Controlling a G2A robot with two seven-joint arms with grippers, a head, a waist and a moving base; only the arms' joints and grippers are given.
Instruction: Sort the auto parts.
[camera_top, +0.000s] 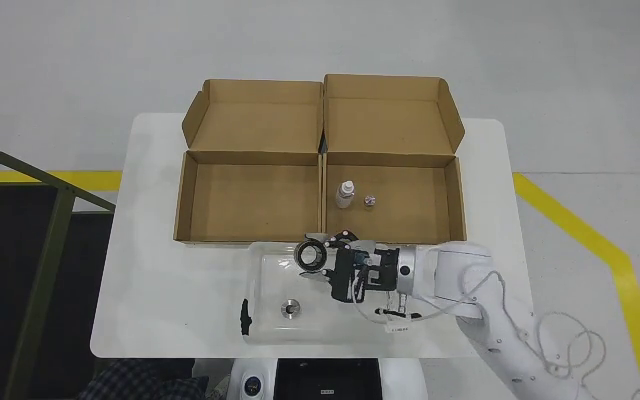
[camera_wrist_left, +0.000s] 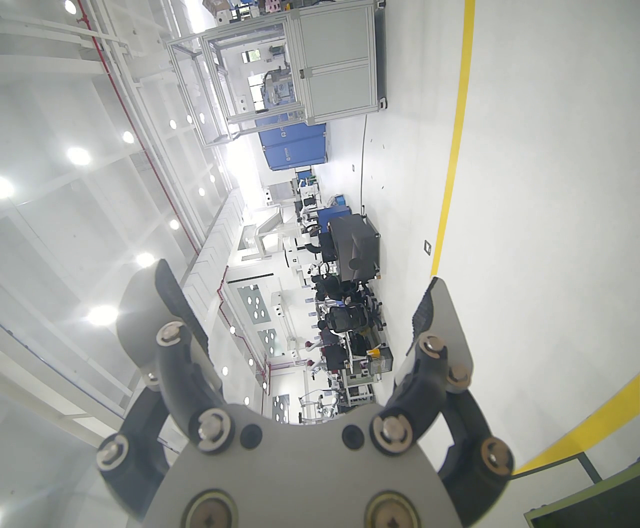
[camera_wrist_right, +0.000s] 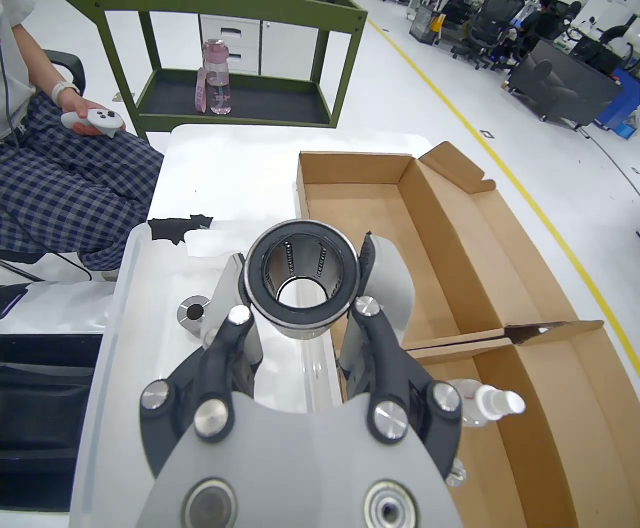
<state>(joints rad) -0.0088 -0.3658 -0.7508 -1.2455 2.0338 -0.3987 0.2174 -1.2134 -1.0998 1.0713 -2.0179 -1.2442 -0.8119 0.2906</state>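
Left wrist view: left claw (camera_wrist_left: 299, 280), fingers spread wide, raised off the counter and aimed out into the hall. Top view, left to right: white counter (camera_top: 150, 250), bearing all items. Black scrap (camera_top: 243, 317), on the left rim of the clear tub. Clear tub (camera_top: 270, 280), shallow, at the counter's near edge, just in front of the two boxes. Metal disc (camera_top: 290, 308), round with a dark centre hole, lying flat on the tub floor toward its left half. Left box (camera_top: 250, 200), brown cardboard, lid folded back, side by side with and touching the right box. Linear bearing (camera_top: 312, 256), a steel sleeve with black end rings, held above the far part of the tub, just beside the near wall of the left box and close to the seam between the boxes. Right claw (camera_top: 322, 258), pinching the linear bearing by its sides, one finger on either flank, arm coming in from the right. Right box (camera_top: 410, 200), same make, lid folded back. White bottle (camera_top: 345, 192), small, near the left wall of the right box. Small round part (camera_top: 371, 199), just beside the white bottle, apart from it.
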